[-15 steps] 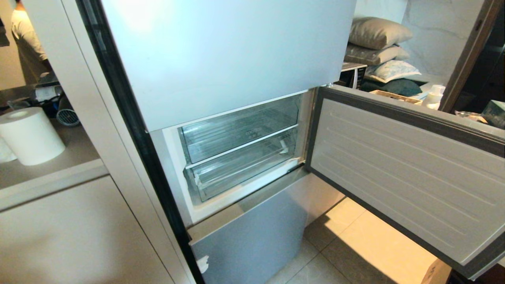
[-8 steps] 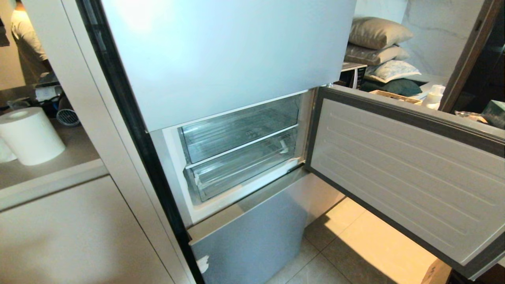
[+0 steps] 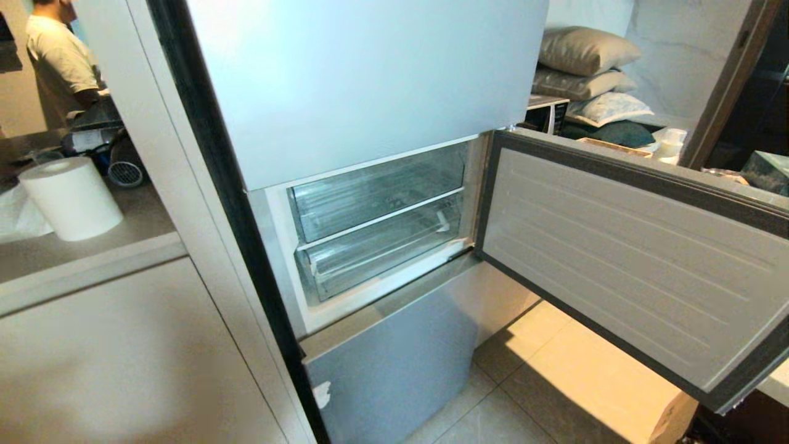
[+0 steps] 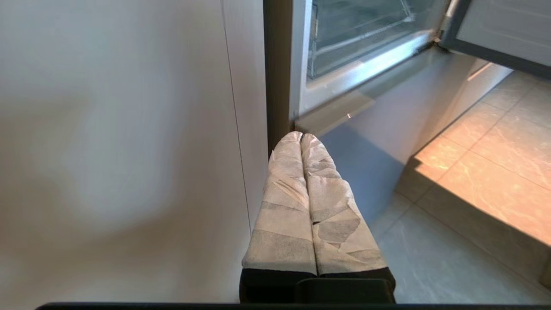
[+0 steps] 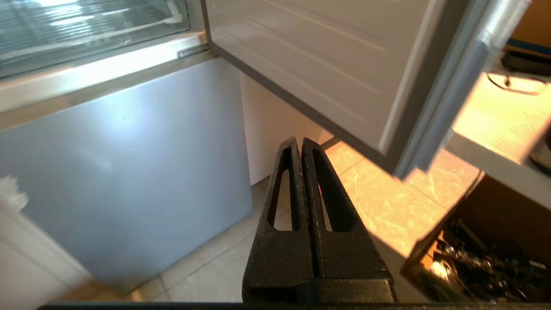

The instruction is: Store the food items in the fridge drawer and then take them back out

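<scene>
The food items are out of view. The fridge's middle compartment stands open, with two clear-plastic fridge drawers pushed in, an upper one (image 3: 376, 191) and a lower one (image 3: 382, 250); both look empty. Neither arm shows in the head view. In the left wrist view, my left gripper (image 4: 301, 137), its fingers wrapped in pale tape, is shut and empty; it hangs low by the cabinet side, below the compartment (image 4: 357, 30). My right gripper (image 5: 299, 141), black, is shut on nothing above the floor, beneath the open door (image 5: 310, 51).
The compartment door (image 3: 616, 246) swings out wide to the right over the tiled floor (image 3: 555, 382). A silver-blue lower panel (image 3: 394, 357) is closed below. A paper roll (image 3: 71, 197) stands on the left counter, a person (image 3: 58, 55) behind it. A cardboard box (image 3: 672, 419) sits under the door.
The left part of the head view has shifted a little to the right, so the camera has moved. The fridge, its door and its drawers stand as before.
</scene>
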Motion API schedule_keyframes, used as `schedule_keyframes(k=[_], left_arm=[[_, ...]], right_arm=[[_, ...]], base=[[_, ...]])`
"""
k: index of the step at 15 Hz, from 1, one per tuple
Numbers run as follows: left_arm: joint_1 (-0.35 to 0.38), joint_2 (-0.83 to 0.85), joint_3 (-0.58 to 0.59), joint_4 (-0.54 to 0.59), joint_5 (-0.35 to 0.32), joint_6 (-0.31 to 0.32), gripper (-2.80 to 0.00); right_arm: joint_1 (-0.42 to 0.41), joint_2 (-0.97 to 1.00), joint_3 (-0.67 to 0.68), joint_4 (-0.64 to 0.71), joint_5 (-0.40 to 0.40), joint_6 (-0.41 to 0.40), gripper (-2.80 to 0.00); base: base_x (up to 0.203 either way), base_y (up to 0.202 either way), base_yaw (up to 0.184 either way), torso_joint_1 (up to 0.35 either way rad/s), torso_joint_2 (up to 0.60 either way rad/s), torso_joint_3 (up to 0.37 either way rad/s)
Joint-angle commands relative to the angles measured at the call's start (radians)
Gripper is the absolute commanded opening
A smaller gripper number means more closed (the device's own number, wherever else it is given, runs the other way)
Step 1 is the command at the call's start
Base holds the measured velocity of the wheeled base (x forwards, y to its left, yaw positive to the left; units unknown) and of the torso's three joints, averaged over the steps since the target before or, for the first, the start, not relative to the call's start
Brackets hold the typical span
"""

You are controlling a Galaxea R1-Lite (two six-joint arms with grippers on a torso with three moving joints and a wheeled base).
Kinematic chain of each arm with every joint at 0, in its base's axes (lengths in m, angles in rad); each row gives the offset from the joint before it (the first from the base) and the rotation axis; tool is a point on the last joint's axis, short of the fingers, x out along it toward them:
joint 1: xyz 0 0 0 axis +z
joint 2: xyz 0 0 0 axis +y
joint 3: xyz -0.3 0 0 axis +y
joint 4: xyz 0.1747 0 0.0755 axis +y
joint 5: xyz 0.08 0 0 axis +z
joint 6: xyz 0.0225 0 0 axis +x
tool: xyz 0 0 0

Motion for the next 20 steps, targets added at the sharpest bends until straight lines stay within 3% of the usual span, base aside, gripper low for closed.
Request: schedule_keyframes(k=[1,8,11,14,16,20], left_arm=[[0.0,0.001,0.002,0.0,0.0,0.0,-2.8],[0.0,0.001,0.002,0.0,0.0,-0.001,-2.8],[0.0,0.001,0.002,0.0,0.0,-0.001,-2.8],[0.0,0.001,0.002,0.0,0.0,-0.001,-2.8],[0.0,0.001,0.002,0.0,0.0,-0.001,-2.8],[0.0,0.001,0.002,0.0,0.0,-0.001,-2.8]], right_arm=[[0.0,0.001,0.0,0.001,-0.001,0.002,-2.8],[0.0,0.001,-0.002,0.001,-0.001,0.002,-2.8],[0.0,0.013,-0.091,0.02,-0.061,0.027,-2.8],[-0.004,0.133,-0.32,0.141,-0.128,0.179,-2.8],[-0.036,0.307,-0.394,0.13,-0.134,0.32,-2.8],[-0.231,0.732,-0.482,-0.15,-0.102,0.565,-2.8]], base=[[-0.201,0.0,0.0,-0.001,0.0,0.002],[-0.046,0.0,0.001,0.0,0.0,0.001],[0.0,0.0,0.0,0.0,0.0,0.0],[0.0,0.0,0.0,0.0,0.0,0.0],[0.0,0.0,0.0,0.0,0.0,0.0],[0.0,0.0,0.0,0.0,0.0,0.0]])
